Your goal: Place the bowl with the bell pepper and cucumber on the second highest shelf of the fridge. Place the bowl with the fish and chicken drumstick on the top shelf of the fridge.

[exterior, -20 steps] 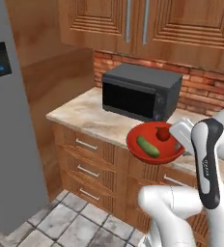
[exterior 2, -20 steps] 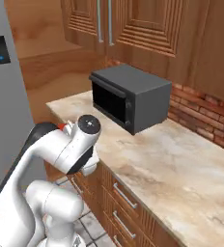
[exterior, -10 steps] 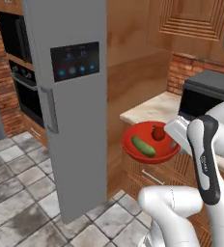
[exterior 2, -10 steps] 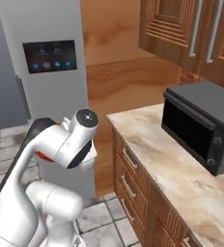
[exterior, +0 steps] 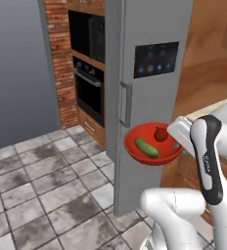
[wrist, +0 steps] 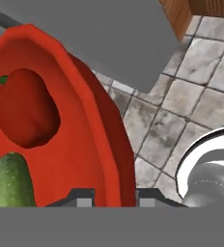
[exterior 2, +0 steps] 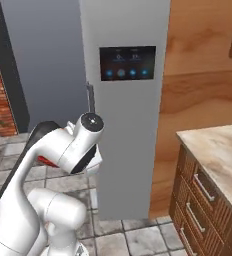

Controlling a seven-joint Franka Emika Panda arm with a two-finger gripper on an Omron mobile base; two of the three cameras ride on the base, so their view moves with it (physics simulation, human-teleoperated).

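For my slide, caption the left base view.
Pincer holding red bowl of cucumber and bell pepper before open fridge.

My pincer [wrist: 115, 195] pinches the red bowl's [wrist: 102, 130] rim. Inside the bowl I see a red pepper [wrist: 23, 108] beside a green cucumber [wrist: 14, 181].

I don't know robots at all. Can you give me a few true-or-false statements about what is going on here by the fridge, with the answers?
1. The gripper grips the red bowl by its rim. True.
2. The bowl holds a fish and a drumstick. False: it holds a red bell pepper and a cucumber.
3. The fridge door stands open. True.
4. The bowl rests on the floor. False: it is held up in front of the fridge.
5. A built-in oven sits in the brick wall beside the fridge. True.
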